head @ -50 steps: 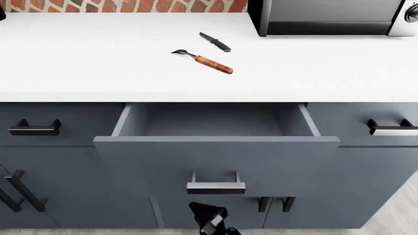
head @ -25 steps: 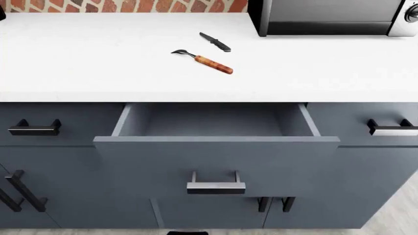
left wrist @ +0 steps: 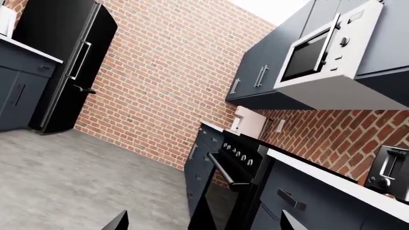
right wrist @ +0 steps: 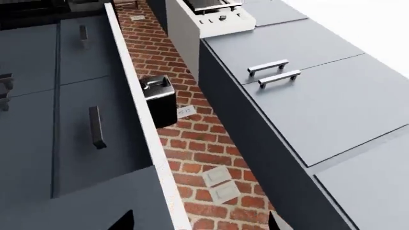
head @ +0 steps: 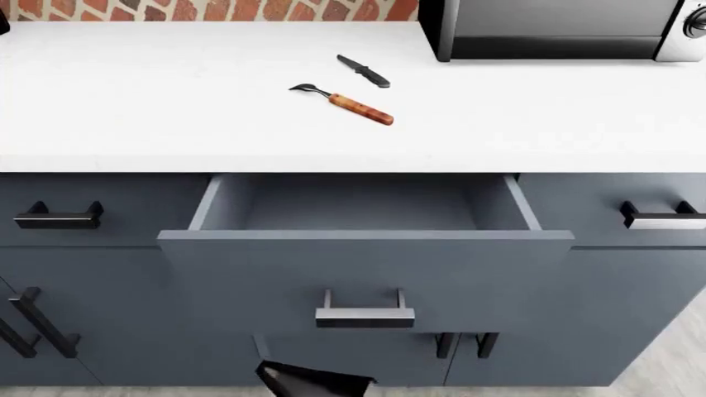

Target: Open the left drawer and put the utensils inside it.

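White desk [head: 144,107], flat and matt, running under a red brick wall [head: 221,8]; taken below as the landmark.

Item: small fork with dark metal head and orange-brown wooden handle [head: 344,102], lying flat on the desk, near its middle, head pointing left.

Item: short all-dark knife with black handle [head: 363,71], flat on the desk just behind the fork, apart from it, set at a slant.

Item: shallow wide slate-blue drawer [head: 364,248], directly below the desk's front edge and in front of the utensils, pulled well out. Plain grey-blue box inside; nothing seen lying in it. One horizontal bar handle [head: 365,313] on the front.

Item: closed neighbouring drawer fronts under the desk, with black bar handles to the left [head: 59,217] and right [head: 662,217].

Item: dark appliance with a silver edge [head: 563,29], standing on the desk at its back right.

Item: dark part of the robot [head: 312,380], low in front of the open drawer, at the edge of the head view; which arm, cannot tell.

Left wrist view: only two dark jaw tips, set apart, nothing between. Right wrist view: likewise, tips apart, gripping nothing.
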`<state>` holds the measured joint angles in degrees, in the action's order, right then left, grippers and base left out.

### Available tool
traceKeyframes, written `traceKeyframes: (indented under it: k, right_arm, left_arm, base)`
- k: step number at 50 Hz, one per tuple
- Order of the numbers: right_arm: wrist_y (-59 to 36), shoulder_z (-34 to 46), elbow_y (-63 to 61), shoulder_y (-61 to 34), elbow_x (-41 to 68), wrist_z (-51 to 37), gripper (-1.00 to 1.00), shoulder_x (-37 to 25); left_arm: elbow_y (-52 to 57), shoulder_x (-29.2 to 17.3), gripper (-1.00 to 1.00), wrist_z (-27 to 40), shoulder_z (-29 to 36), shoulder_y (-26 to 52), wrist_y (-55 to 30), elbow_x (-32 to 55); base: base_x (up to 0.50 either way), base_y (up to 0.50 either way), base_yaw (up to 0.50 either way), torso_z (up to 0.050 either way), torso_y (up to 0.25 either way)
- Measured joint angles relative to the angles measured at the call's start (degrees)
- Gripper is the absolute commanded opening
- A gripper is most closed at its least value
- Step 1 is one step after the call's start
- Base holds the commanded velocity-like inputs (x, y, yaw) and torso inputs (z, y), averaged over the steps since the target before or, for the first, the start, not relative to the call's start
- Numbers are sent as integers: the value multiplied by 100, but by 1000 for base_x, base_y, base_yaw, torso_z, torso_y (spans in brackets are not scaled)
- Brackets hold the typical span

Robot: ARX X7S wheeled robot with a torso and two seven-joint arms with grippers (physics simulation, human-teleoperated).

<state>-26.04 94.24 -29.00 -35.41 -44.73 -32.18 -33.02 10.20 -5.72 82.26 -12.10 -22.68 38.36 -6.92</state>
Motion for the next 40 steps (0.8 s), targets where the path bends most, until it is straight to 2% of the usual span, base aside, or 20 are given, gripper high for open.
traceKeyframes:
  k: [15, 29, 40]
  right_arm:
    - [1060, -1044, -1135, -142, 1088, -1841, 100, -281]
    - [2292, -2047, -1854, -274, 2647, -3087, 100, -724]
    - [3024, -2657, -2161, -252, 3197, -3851, 100, -1045]
  left_arm:
    - [35, -2, 100, -3, 14, 5, -12, -27]
    - [67, -4, 100, 4, 8, 3, -44, -98]
    - [17, -17, 100, 0, 11, 17, 41, -112]
  base:
    - [0, 0, 0, 0, 0]
    - [0, 0, 0, 0, 0]
    - [0, 0, 0, 0, 0]
